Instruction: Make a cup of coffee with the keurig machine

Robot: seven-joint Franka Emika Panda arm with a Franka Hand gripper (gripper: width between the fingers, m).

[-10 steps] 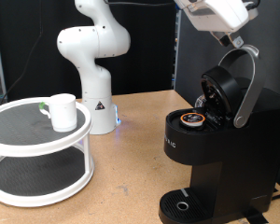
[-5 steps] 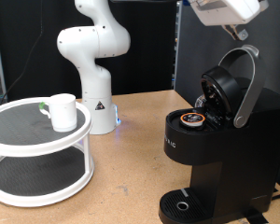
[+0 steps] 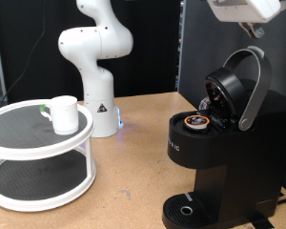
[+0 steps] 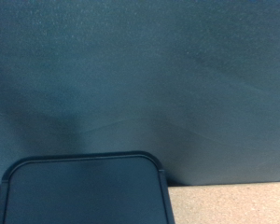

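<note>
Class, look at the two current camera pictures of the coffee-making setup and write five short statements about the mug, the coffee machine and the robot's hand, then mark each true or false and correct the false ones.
1. The cup stands on the top tier of the white two-tier stand. True.
2. The keurig machine has its lid shut. False: the lid is raised, and a pod sits in the open chamber.
3. The cup is on the machine's drip base. False: nothing stands on the base; the cup is on the stand, at the exterior view's left.
4. The gripper holds the pod. False: it is up at the exterior view's top right, above the lid handle, and the pod lies in the machine.
5. A white robot arm stands behind the stand. True.
</note>
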